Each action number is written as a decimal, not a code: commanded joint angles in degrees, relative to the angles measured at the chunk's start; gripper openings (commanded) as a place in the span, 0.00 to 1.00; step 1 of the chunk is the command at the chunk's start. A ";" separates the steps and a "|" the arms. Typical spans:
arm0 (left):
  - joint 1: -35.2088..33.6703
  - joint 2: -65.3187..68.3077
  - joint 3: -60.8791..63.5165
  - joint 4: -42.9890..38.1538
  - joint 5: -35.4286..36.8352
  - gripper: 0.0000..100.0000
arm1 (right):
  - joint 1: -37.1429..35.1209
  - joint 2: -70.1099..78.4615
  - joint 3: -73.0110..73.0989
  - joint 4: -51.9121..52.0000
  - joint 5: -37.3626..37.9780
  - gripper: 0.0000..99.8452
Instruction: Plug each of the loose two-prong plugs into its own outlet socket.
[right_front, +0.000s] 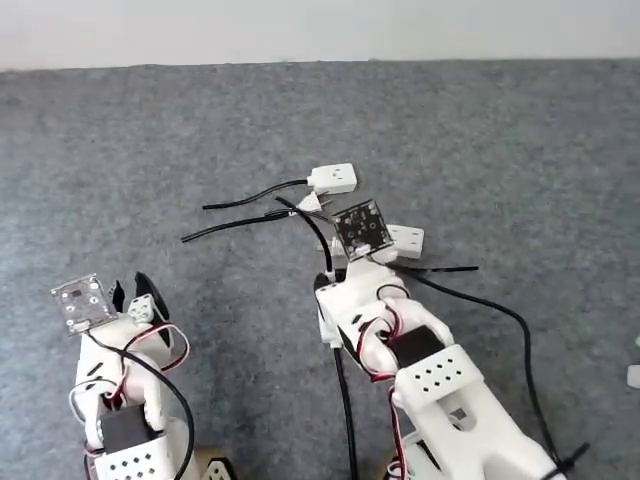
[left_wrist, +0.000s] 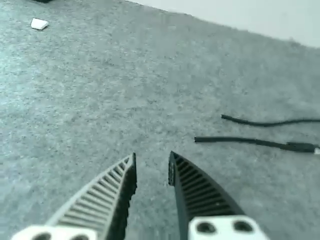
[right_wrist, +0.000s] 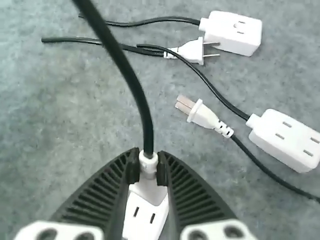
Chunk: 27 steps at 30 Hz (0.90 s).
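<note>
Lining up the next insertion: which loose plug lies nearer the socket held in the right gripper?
The plug lying alone, closest to the held socket; the other plug sits farther off, prongs by the far socket.

Grey carpet is covering the table. Lying on it: a white socket, with a plug sitting just beside it, prongs pointing at it. A second socket and second plug are lying nearby. Black cords are trailing across. A white scrap is sitting well apart.
</note>
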<state>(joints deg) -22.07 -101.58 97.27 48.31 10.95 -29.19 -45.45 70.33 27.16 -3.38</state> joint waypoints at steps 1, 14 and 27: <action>1.85 -0.44 -0.66 2.02 -3.16 0.10 | 0.13 -1.19 -0.79 -2.68 1.32 0.01; 2.29 4.04 -0.66 -0.18 -5.80 0.10 | 0.13 0.31 -0.53 -7.16 5.27 0.01; 2.37 9.76 -2.33 -1.49 -6.24 0.10 | 0.22 7.87 -2.90 -7.96 5.80 0.01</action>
<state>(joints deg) -19.96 -92.70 97.27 49.10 5.23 -28.92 -37.89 70.24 20.13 1.54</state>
